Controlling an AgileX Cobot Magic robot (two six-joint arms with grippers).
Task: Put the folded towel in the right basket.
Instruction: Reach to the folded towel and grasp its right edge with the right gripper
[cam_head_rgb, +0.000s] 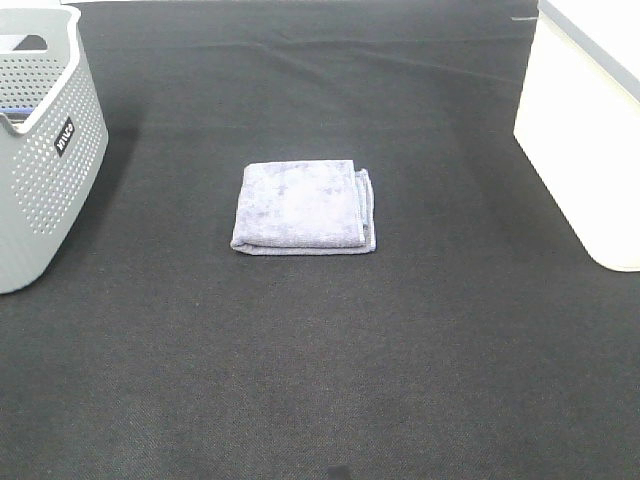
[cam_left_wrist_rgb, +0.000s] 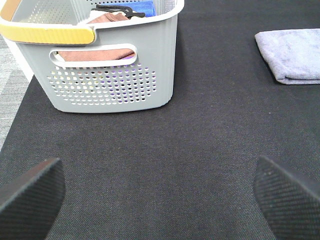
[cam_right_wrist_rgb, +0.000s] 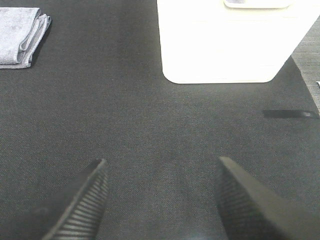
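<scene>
While left gripper (cam_left_wrist_rgb: 159, 192) & right gripper (cam_right_wrist_rgb: 162, 195) hover w/ jaws open (left wide, right partly), empty, prob. readied for a grasp, the folded towel (cam_head_rgb: 303, 208) lies flat mid-mat, untouched; right basket (cam_head_rgb: 580, 130) at its 2 o'clock.

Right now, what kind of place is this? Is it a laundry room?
Probably a robot practice table set up for laundry sorting: a folded towel lies on a dark mat, between a grey basket holding cloths and a white basket.
</scene>
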